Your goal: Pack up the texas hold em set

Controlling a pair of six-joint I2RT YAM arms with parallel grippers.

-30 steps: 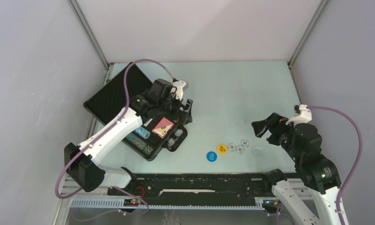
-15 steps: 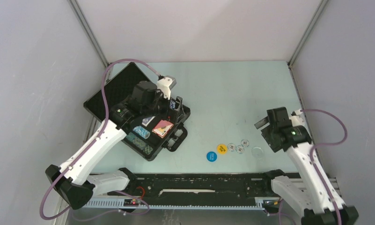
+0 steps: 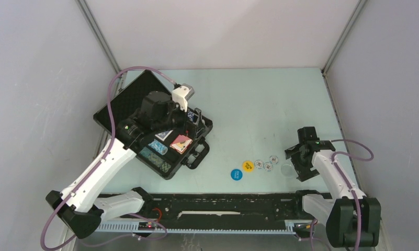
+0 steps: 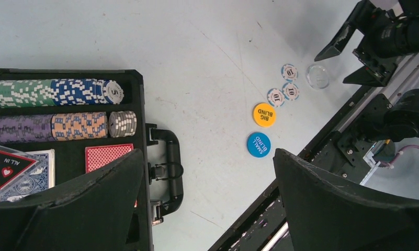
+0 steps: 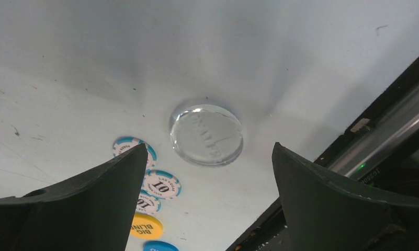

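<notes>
Currently right gripper (image 5: 209, 154), fingers apart, hovers over clear round plastic disc (image 5: 207, 135), lower right. Left gripper (image 4: 207, 159), apart and empty, above open black hard briefcase (image 4: 140, 99).

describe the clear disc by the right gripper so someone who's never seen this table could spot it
From the open black case on the left of the table, follow the row of discs rightward: blue disc, yellow disc, three white chips. The clear disc lies at that row's right end, beneath the open right gripper. It alone is transparent and colourless.
</notes>
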